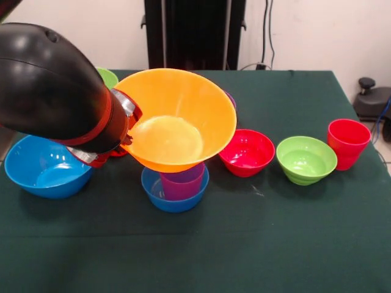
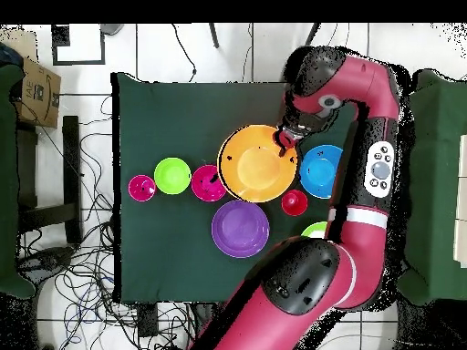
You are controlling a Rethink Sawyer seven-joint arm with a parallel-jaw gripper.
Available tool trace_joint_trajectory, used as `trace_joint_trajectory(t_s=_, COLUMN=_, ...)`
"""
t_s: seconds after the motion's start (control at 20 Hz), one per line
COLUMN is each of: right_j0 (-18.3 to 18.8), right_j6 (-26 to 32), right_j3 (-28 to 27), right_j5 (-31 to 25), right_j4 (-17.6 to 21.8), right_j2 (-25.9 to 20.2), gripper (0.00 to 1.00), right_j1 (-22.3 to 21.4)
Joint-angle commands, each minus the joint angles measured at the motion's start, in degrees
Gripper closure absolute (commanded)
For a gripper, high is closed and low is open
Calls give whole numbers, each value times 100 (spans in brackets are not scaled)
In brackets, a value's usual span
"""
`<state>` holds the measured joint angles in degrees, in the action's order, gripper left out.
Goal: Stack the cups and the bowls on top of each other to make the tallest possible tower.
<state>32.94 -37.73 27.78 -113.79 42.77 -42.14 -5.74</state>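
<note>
Pincer (image 1: 126, 129) clamped on the rim of the big yellow bowl (image 1: 174, 119), holding it tilted in the air above the purple cup (image 1: 181, 184). That cup stands inside the small blue bowl (image 1: 175, 196) on the green tabletop (image 1: 244, 244). Red bowl (image 1: 247, 152), green bowl (image 1: 305, 160) and red cup (image 1: 347, 143) sit in a row alongside.

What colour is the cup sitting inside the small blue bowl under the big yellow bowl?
Translucent purple cup; the front view shows it best.
</note>
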Motion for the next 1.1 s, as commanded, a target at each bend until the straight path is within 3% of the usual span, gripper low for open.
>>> trace_joint_trajectory(t_s=0.05, right_j0=-23, right_j6=1153, right_j3=332, right_j5=117, right_j4=-56, right_j2=-116, gripper=100, right_j1=166)
trace_joint_trajectory(t_s=1.1, right_j0=-103, right_j6=981, right_j3=497, right_j5=260, right_j4=-206, right_j2=16, gripper=100, right_j1=84)
